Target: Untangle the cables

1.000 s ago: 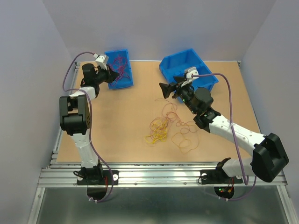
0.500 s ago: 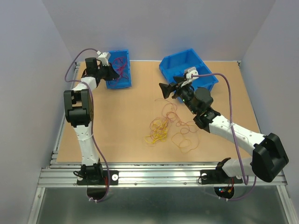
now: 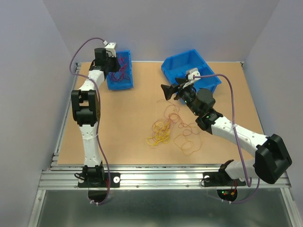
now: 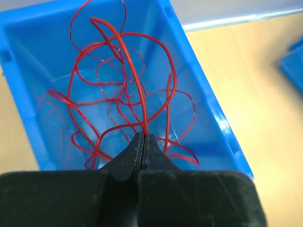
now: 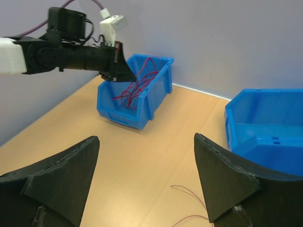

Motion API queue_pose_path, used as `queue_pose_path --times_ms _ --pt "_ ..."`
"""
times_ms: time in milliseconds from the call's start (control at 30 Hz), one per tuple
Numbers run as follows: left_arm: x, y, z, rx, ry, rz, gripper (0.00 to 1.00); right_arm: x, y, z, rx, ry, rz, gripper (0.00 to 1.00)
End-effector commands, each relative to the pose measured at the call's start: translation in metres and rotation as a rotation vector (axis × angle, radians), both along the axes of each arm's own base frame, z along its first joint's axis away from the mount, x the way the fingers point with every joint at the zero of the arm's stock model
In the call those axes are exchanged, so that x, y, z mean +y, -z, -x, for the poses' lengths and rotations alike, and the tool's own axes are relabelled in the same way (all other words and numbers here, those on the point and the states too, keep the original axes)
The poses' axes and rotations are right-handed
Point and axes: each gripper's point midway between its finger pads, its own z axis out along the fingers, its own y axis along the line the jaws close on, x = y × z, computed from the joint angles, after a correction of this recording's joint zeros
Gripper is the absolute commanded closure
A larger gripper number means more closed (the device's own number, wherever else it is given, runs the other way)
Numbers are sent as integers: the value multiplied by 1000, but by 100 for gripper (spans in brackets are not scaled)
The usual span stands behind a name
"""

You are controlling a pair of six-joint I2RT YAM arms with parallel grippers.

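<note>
My left gripper [image 4: 143, 137] is shut on a red cable [image 4: 135, 75] and hangs over the left blue bin [image 4: 208, 109], which holds a loose tangle of red cables [image 3: 121, 66]. From above, the left gripper [image 3: 112, 65] is over the bin's middle. It also shows in the right wrist view [image 5: 124, 75]. On the table lies a pile of yellow cables [image 3: 160, 133], with dark red and orange loops [image 3: 185, 141] around it. My right gripper [image 3: 169, 90] is wide open and empty [image 5: 147, 137], held above the table behind the pile.
A second blue bin [image 3: 176, 65] stands at the back right behind the right gripper, and no cables show in it [image 5: 265, 127]. The left bin [image 3: 124, 85] sits at the table's back left corner near the wall. A thin red strand [image 5: 189, 191] lies under the right gripper.
My left arm has swung back a little, carrying its gripper farther back over the bin. The right arm has not moved.
</note>
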Motion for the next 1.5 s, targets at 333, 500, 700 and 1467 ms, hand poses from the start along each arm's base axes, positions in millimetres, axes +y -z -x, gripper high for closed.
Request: queue_pose_path --times_ms 333,500,700,1467 --pt "2 -9 -8 32 -128 -333 78 0 -12 -5 -19 8 -13 14" --pt "0 -60 14 -71 -113 -308 63 7 26 -13 233 -6 216 16" --pt "-5 -116 48 -181 -124 -305 43 -31 67 5 397 119 356 20" --pt "-123 -102 230 -378 339 -130 1 -32 214 57 782 13 734 51"
